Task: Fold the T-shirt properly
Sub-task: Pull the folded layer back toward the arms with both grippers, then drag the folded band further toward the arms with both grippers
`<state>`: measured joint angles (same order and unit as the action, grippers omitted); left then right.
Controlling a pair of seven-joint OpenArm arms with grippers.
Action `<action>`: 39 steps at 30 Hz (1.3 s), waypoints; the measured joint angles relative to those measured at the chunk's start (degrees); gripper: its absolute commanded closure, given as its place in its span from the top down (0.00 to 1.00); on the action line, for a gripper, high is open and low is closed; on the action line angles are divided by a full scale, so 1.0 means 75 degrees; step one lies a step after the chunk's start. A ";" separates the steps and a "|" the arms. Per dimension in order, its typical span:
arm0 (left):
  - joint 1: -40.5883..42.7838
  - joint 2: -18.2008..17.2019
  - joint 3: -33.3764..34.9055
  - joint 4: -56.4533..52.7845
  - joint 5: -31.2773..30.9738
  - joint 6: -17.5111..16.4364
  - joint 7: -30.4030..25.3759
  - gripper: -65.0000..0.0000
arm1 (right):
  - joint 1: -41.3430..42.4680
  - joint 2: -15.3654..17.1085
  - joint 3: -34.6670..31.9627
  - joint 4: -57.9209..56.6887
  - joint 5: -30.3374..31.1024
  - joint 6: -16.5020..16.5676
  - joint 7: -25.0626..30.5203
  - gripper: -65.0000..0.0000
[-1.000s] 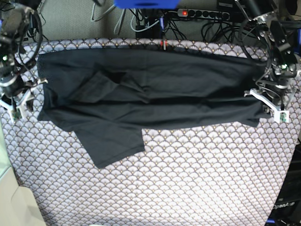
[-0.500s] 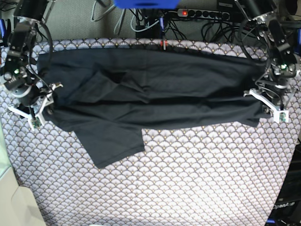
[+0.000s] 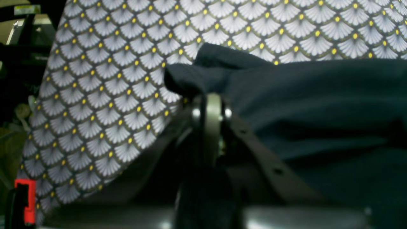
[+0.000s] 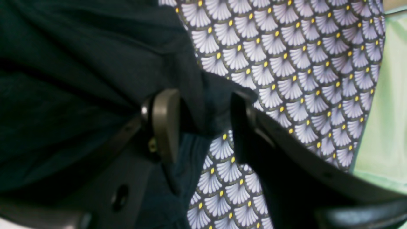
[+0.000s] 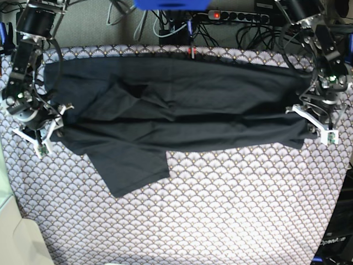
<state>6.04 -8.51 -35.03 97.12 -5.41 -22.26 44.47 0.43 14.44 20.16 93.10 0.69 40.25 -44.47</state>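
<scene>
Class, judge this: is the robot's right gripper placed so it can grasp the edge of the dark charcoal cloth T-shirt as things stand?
Probably yes. The right gripper is open, with a fold of the dark charcoal cloth T-shirt already between its fingers, and nothing blocks them from closing.

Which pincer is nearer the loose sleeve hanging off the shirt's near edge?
The right pincer, at the T-shirt's end just beside the sleeve. The left pincer is at the opposite end, far from it.

Base view looks straight down on the tablecloth (image 5: 220, 210); wrist views sit close, sharing its edges.
</scene>
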 measured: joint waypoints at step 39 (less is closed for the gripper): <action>0.0580 0.0003 -0.1174 0.1107 0.0023 -0.1533 0.0635 0.00 | -0.3439 0.0122 0.0947 0.2177 0.0714 0.0006 0.1818 0.00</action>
<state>10.39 -8.49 -43.83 105.43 -5.23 -33.76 49.23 -25.36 15.35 27.27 109.43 6.04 40.29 -30.83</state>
